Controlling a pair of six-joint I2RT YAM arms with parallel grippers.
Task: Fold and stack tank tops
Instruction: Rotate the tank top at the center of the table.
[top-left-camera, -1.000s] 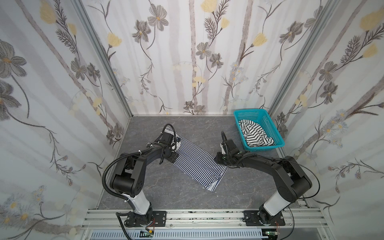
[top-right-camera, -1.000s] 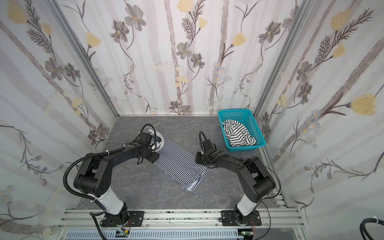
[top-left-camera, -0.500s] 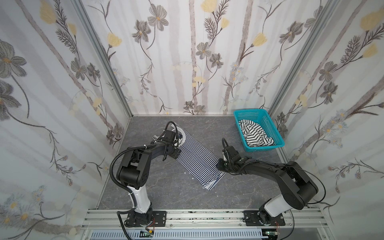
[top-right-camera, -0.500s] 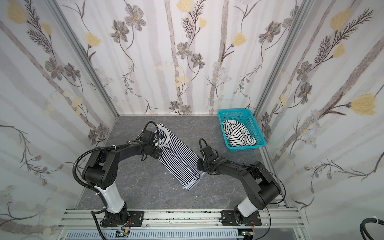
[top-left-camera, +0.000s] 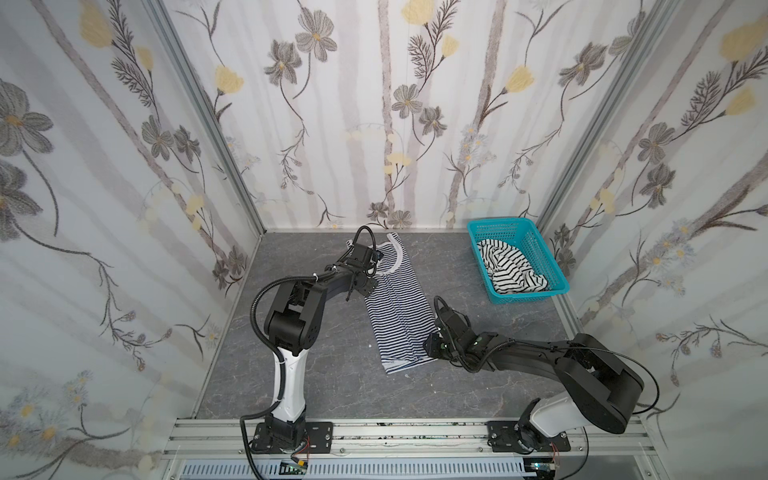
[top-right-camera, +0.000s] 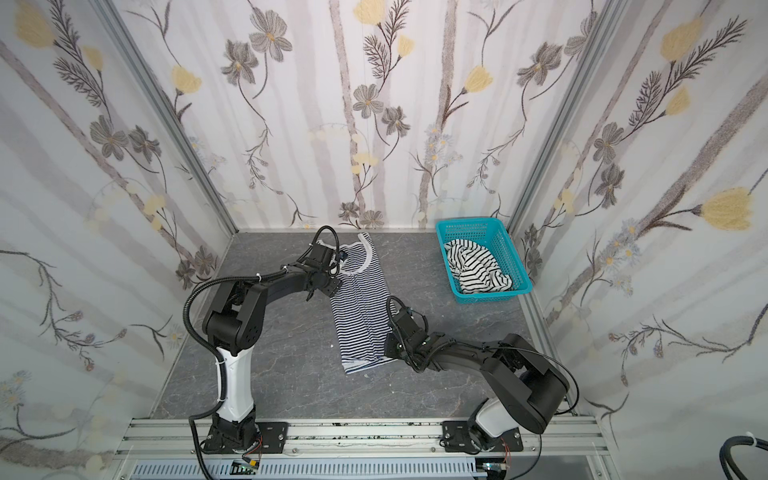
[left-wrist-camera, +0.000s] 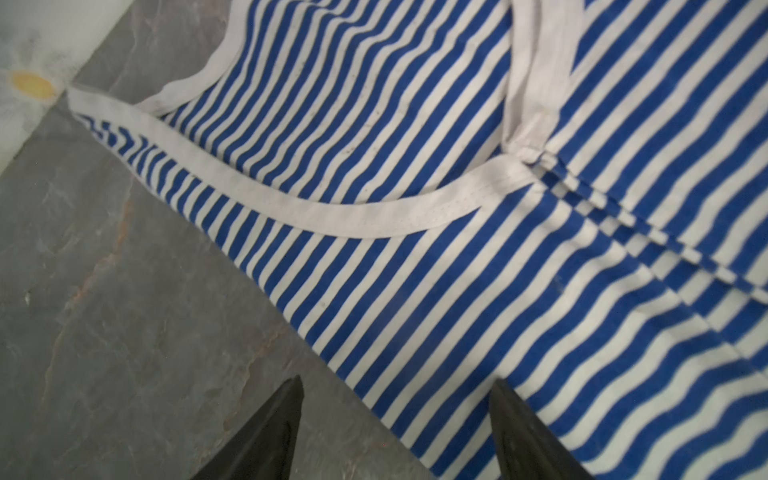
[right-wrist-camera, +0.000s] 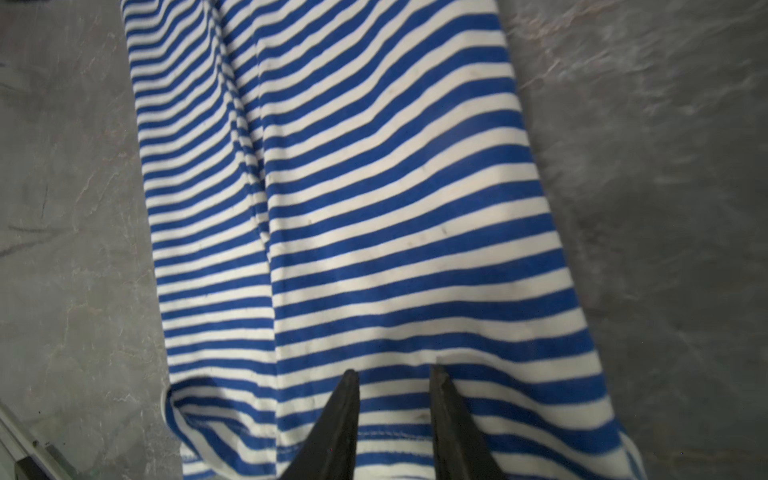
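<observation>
The left gripper (left-wrist-camera: 395, 382) stands wide, straddling the edge of the fine-striped tank top (top-left-camera: 398, 316) near its armhole. The right gripper (right-wrist-camera: 392, 372), narrowly parted, sits over the hem. That top lies lengthwise on the grey table (top-left-camera: 332, 395). The wide-striped tank top (top-left-camera: 509, 270) lies crumpled in the teal basket (top-left-camera: 528, 296).

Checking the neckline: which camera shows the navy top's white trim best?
The left wrist view: the white trim curves large and sharp across it. Both top views show it tiny, partly behind the left arm. The right wrist view shows only the hem end.
</observation>
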